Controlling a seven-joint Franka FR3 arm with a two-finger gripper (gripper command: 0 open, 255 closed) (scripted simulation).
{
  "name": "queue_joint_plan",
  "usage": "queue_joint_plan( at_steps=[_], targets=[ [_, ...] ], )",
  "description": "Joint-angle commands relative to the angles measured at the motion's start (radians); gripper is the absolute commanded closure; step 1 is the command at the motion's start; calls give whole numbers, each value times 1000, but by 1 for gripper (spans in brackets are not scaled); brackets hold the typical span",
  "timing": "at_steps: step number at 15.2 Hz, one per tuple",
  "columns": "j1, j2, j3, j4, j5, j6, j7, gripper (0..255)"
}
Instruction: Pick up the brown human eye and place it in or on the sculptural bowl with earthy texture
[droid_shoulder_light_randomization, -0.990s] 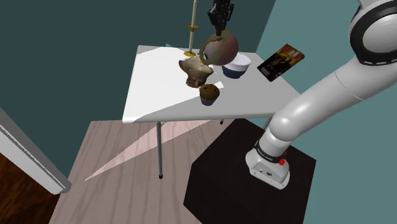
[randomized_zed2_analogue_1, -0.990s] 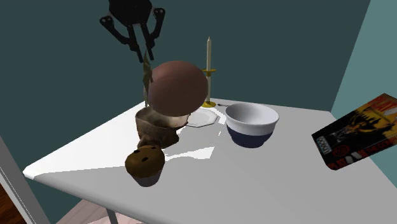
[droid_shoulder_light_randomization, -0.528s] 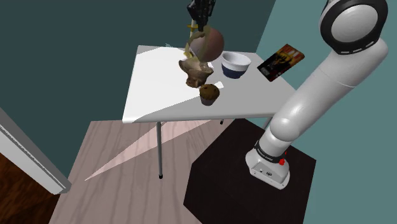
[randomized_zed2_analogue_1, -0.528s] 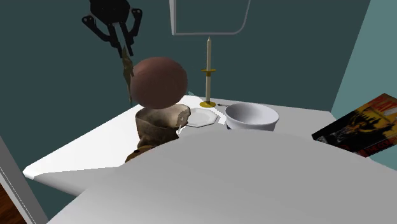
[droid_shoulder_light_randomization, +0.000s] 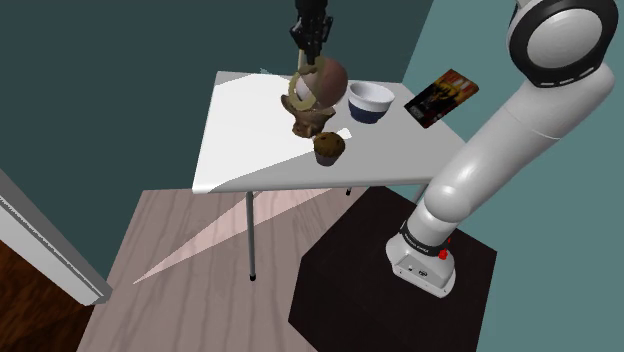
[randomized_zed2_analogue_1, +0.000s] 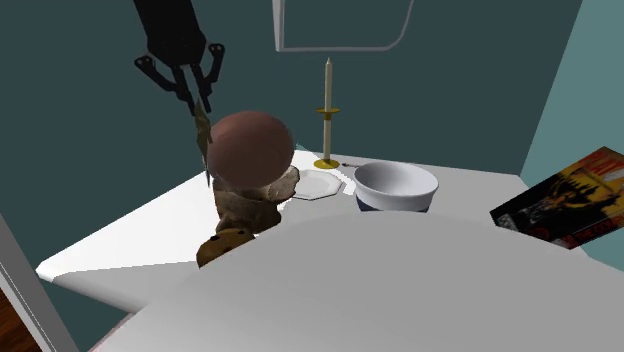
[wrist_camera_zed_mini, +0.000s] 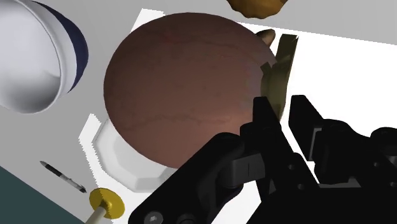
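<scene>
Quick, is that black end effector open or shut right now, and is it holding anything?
End effector: closed, holding the brown eye by its tan stalk.

I think this is a room in a home, maybe a small dining corner. The walls (droid_shoulder_light_randomization: 110, 70) are painted dark teal and the floor (droid_shoulder_light_randomization: 190, 250) is of pale wooden planks. A white door frame (droid_shoulder_light_randomization: 50, 245) stands at the shoulder view's lower left. On the white table (droid_shoulder_light_randomization: 240, 140) I find ordinary household things: a candle (randomized_zed2_analogue_1: 327, 85) in a golden candlestick (randomized_zed2_analogue_1: 326, 160), a white and blue bowl (droid_shoulder_light_randomization: 370, 100) and a muffin (droid_shoulder_light_randomization: 329, 149).
</scene>
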Motion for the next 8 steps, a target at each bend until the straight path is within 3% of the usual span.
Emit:
queue_joint_plan(
  at_steps=[1,8],
  targets=[
    [-1,-13,-3,-43,2,33,0,255],
    [-1,-35,-4,-162,7,130,9,255]
  ],
)
